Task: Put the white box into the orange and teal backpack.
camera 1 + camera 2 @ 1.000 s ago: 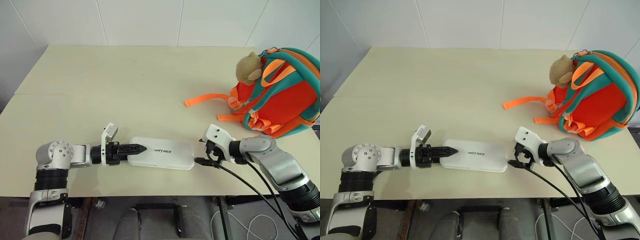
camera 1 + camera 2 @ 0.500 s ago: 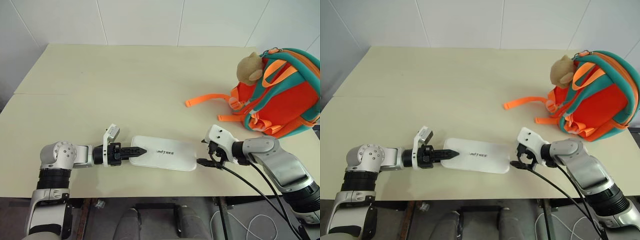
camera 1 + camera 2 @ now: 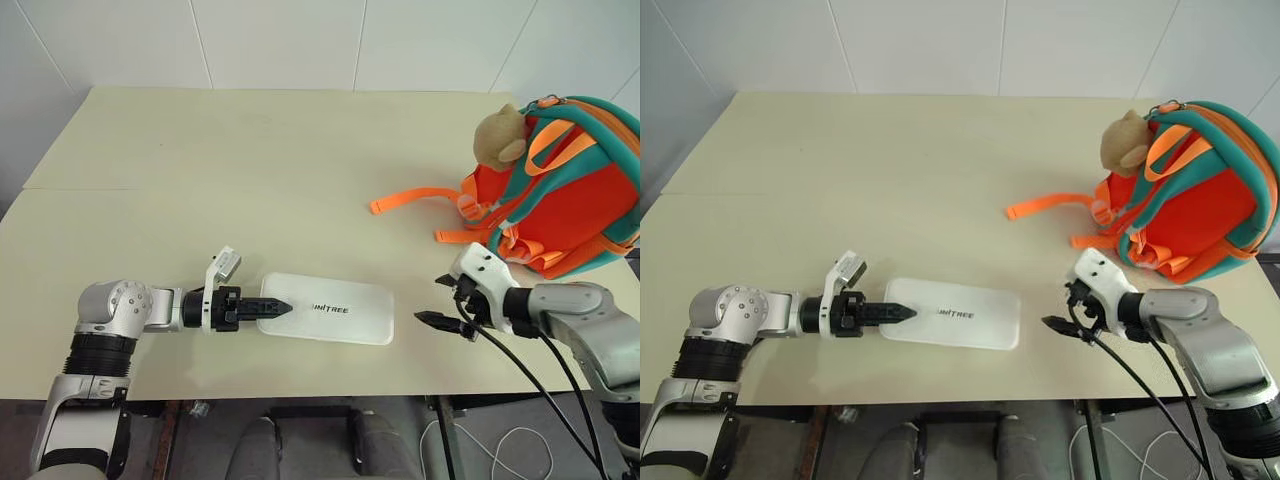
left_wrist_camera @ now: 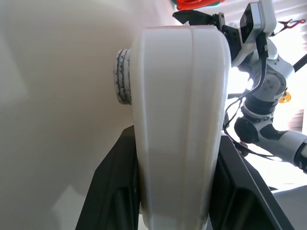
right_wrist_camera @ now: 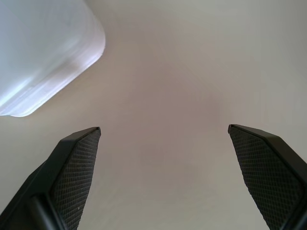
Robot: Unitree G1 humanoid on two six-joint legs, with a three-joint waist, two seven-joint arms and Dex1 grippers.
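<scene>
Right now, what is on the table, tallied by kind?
Flat white rectangular box with dark lettering: 1
Orange and teal fabric backpack: 1
Tan plush toy on the backpack: 1
Total: 3

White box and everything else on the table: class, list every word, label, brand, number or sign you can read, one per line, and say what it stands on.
"UNITREE": small dark lettering on the top face of the white box, reading along its length.
Orange and teal backpack: no readable text.
Table: no text or signs.
</scene>
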